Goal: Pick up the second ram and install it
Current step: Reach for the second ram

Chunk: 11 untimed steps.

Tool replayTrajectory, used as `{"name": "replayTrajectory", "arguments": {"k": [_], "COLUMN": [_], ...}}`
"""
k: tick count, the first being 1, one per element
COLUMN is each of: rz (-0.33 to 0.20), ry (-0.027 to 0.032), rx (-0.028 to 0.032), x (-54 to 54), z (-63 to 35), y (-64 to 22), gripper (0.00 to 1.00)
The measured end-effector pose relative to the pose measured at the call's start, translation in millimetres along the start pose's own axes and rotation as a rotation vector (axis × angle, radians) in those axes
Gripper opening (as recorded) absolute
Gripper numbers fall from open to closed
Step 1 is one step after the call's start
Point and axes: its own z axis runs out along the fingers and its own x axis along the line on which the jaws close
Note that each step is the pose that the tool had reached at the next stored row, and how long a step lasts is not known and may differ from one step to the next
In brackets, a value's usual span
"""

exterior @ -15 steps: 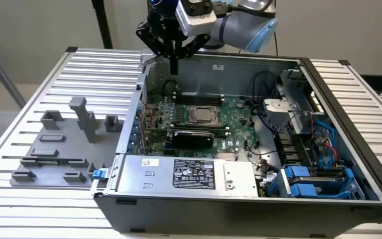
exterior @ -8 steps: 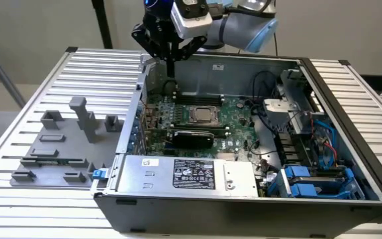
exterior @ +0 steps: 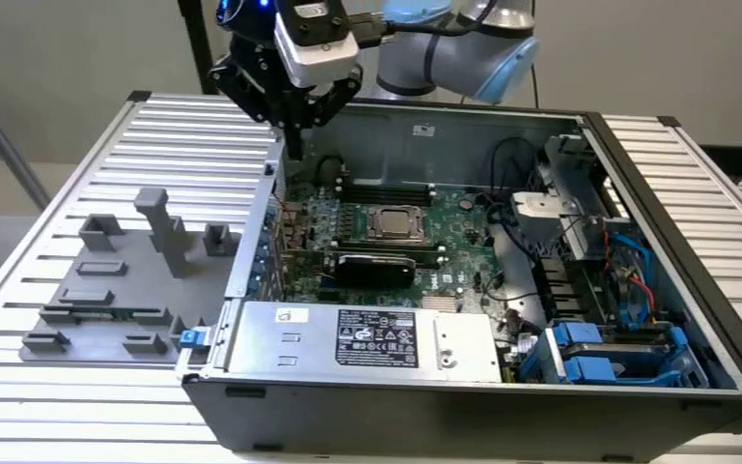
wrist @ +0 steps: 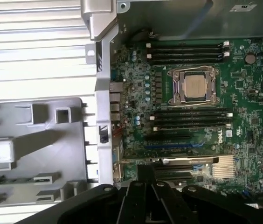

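Observation:
A thin green stick, the second ram (exterior: 103,311), lies in a slot of the grey fixture tray (exterior: 36,340) on the exterior view's left. My gripper (exterior: 294,145) hangs high above the left wall of the open computer case, well away from the stick. Its dark fingers (wrist: 138,198) meet at the tip, and I see nothing between them. Inside the case lies the green motherboard (wrist: 243,93) with its CPU socket (wrist: 194,86). Long black memory slots (wrist: 187,51) run on either side of the socket.
The case's metal wall (wrist: 104,93) stands between the tray and the board. A silver power supply (exterior: 358,338) fills the case's front. Cables and blue drive bays (exterior: 603,353) crowd the exterior view's right. Grey posts (exterior: 155,227) rise from the tray.

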Motion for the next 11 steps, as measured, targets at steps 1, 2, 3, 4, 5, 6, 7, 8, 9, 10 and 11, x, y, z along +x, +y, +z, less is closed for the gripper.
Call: {"name": "replayTrajectory", "arguments": {"k": [1, 2, 3, 4, 5, 6, 7, 8, 9, 10, 11], "rz": [0.0, 0.0, 0.0, 0.0, 0.0, 0.0, 0.0, 0.0, 0.0, 0.0, 0.0], "ry": [-0.0007, -0.0015, -0.0022, -0.0029, -0.0036, -0.004, -0.0045, -0.0048, -0.0051, -0.0052, -0.0054], "rx": [0.0, -0.0001, -0.0001, -0.0002, -0.0003, -0.0003, -0.0003, -0.0002, -0.0003, -0.0004, -0.0003], "x": [4.3, 9.0, 13.3, 17.7, 22.0, 26.5, 30.9, 35.3, 39.8, 44.1, 48.5], "z": [-0.2, -0.4, -0.7, -0.9, -1.0, -1.3, -1.5, -1.7, -1.8, -1.9, -2.0], "y": [-2.2, -4.5, -6.7, -8.7, -10.8, -12.9, -14.8, -16.7, -18.5, -20.2, -21.9], "gripper": [0.0, 0.0, 0.0, 0.0, 0.0, 0.0, 0.0, 0.0, 0.0, 0.0, 0.0]}}
